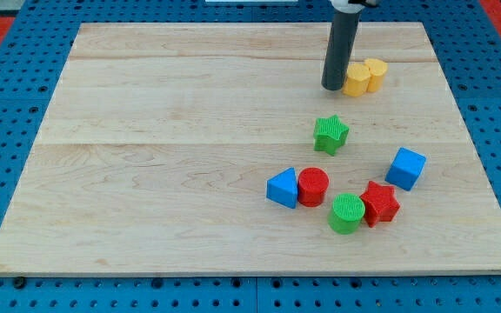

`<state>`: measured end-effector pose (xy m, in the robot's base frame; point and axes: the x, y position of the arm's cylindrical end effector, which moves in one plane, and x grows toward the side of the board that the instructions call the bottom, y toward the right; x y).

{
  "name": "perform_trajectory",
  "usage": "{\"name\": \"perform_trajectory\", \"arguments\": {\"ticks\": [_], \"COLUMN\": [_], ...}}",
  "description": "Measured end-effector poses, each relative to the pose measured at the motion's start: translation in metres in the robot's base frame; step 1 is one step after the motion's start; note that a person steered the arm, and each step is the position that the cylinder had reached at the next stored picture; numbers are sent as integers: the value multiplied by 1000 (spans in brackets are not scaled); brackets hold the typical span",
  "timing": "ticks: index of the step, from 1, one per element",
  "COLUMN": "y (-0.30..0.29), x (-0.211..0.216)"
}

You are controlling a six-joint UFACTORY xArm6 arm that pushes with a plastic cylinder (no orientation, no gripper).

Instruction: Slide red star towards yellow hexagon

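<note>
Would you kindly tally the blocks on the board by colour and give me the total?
Yellow: 2, the yellow hexagon and a yellow block, beside my tip
Green: 2, green star, green cylinder
Red: 2, red star, red cylinder
Blue: 2, blue cube, blue triangle
Total: 8

The board (pixel 190 156) is pale, matt wood with visible grain and plank seams. The red star (pixel 379 203), green star (pixel 330 134) and green cylinder (pixel 347 213) look like matt, finely ribbed plastic. The rod is dark and matt.
</note>
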<state>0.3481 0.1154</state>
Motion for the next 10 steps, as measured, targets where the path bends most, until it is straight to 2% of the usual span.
{"name": "perform_trajectory", "arguments": {"ticks": [1, 3, 4, 5, 6, 8, 10], "y": [24, 161, 189, 182, 136, 33, -9], "x": [31, 75, 139, 206, 236, 223, 168]}}
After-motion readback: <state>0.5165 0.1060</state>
